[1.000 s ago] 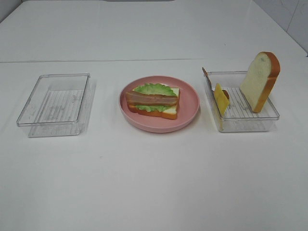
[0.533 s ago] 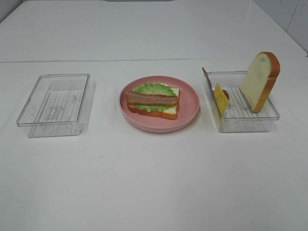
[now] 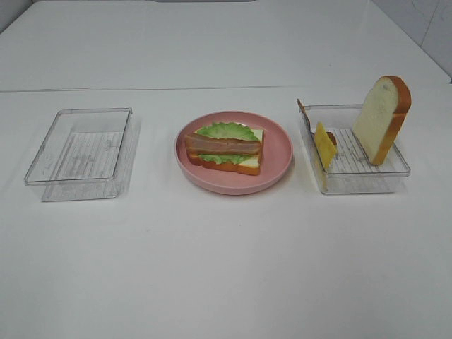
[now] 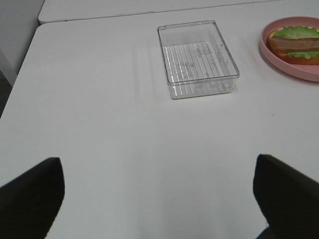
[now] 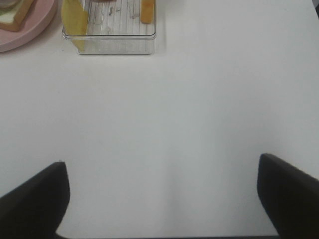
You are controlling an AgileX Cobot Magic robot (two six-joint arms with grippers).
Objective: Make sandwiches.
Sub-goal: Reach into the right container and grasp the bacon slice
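The sandwich stack lies on the pink plate in the middle: a bread slice at the bottom, ruffled green lettuce, and a bacon strip on top. A second bread slice stands upright in the right clear tray, leaning on its far right wall. Yellow cheese leans against that tray's left wall, with a small brown piece beside it. Neither gripper shows in the exterior view. My left gripper is open over bare table, short of the empty tray. My right gripper is open, well short of the tray.
An empty clear tray stands at the left of the plate. The white table has a seam running across behind the trays. The plate's edge and the cheese show at the border of the right wrist view.
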